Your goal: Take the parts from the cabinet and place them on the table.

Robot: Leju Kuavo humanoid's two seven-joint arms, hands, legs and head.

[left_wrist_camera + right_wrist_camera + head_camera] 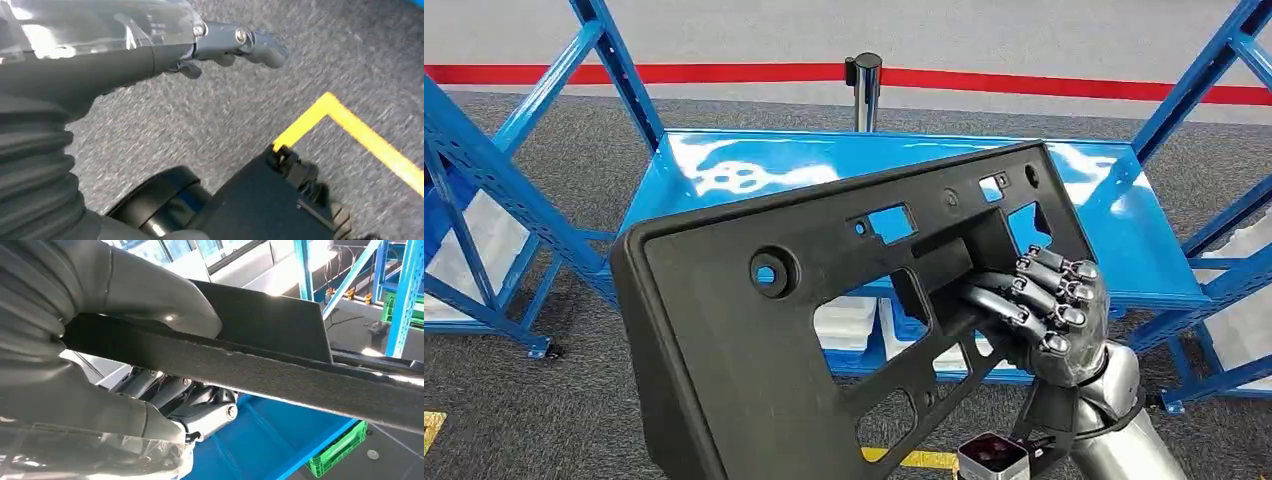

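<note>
Black plastic panel (824, 330) was held up before blue shelf (1114, 240), tilted. Right hand (1049, 305) clamped at panel's 3 o'clock, fingers through cutout. Left hand (220, 45) hung over carpet, holding nothing, fingers loosely apart. Panel judged stiff, light, unwieldy; grip at cutout rims.

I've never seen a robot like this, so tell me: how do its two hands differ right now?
The right hand is raised in front of the blue shelf and grips a large black plastic panel; the left hand hangs over grey carpet, holding nothing. The right hand's fingers are curled around the panel's edge; the left's look loosely extended. Both have grey and dark fingers.
</note>
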